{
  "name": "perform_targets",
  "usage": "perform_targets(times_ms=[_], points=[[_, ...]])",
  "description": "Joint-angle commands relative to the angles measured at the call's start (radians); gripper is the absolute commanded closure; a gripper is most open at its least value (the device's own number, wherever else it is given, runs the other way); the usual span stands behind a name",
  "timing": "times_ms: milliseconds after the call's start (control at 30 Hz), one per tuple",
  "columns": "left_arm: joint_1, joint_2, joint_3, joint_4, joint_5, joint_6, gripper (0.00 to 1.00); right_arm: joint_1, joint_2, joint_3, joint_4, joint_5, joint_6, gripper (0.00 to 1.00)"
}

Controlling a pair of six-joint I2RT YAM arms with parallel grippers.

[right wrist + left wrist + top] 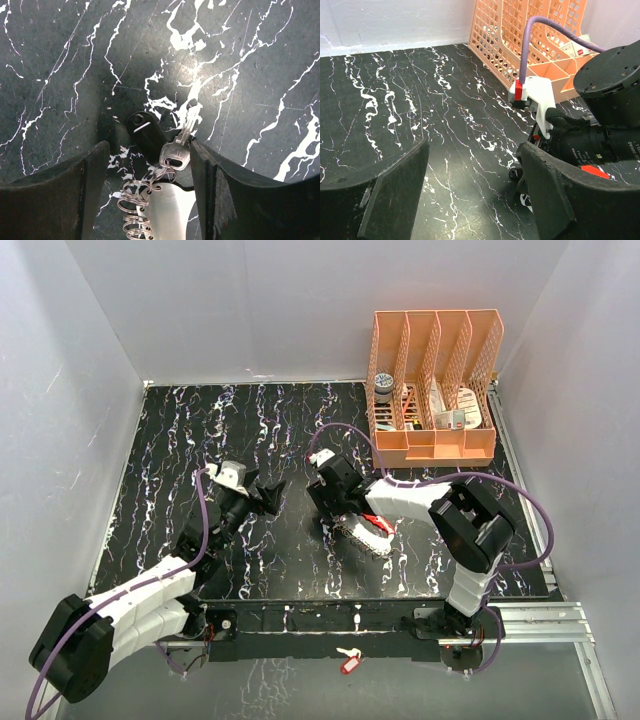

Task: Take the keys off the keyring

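Observation:
In the right wrist view a silvery key (176,152) and a black fob (144,131) hang from several wire loops of the keyring (134,201), on a pale metal plate (167,212). My right gripper (149,147) stands open around them, pointing down at the table, with its right finger (235,195) next to the key. From above, the keys (360,535) lie under the right wrist beside a red piece (386,530). My left gripper (268,495) hovers open a little to the left with nothing between its fingers (395,195). It faces the right wrist (600,140).
An orange file organiser (435,385) holding small items stands at the back right of the black marbled table (200,430). A lone pale key with a red tag (347,661) lies on the front ledge between the arm bases. White walls enclose the table.

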Motion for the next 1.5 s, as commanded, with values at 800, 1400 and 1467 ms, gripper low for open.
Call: perform_targets(times_ms=[800,1400,1467], points=[[0.004,-0.055,0.002,0.031,-0.031,0.002,0.28,-0.012,0.077,-0.004,-0.032,0.008,0.052,0.96],[0.005,-0.043,0.000,0.052,-0.021,-0.005,0.28,-0.007,-0.081,0.026,-0.006,0.109,0.064,1.00],[0.004,-0.038,0.002,0.055,-0.019,-0.006,0.28,0.001,-0.121,0.039,-0.004,0.111,0.065,1.00]])
